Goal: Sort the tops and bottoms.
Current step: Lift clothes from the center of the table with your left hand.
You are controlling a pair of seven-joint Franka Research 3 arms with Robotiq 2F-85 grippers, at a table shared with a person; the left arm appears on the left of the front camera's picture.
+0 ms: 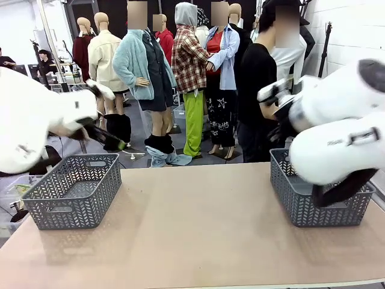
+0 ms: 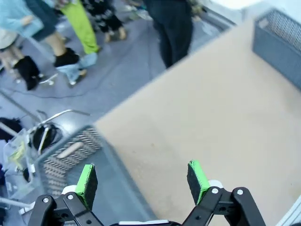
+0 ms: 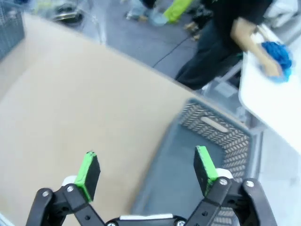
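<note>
I am watching the table (image 1: pixel 198 229), bare across its middle. The left basket (image 1: pixel 75 189) and right basket (image 1: pixel 289 195) are sitting at the table's two ends, both looking empty. I judge that sorting has not yet begun. Beyond the table's far right corner, a blue top (image 3: pixel 278 52) is lying on a white surface (image 3: pixel 263 108) under a person's hand (image 3: pixel 269 69). Left jaws and right jaws are hanging spread and empty above the table's ends.
</note>
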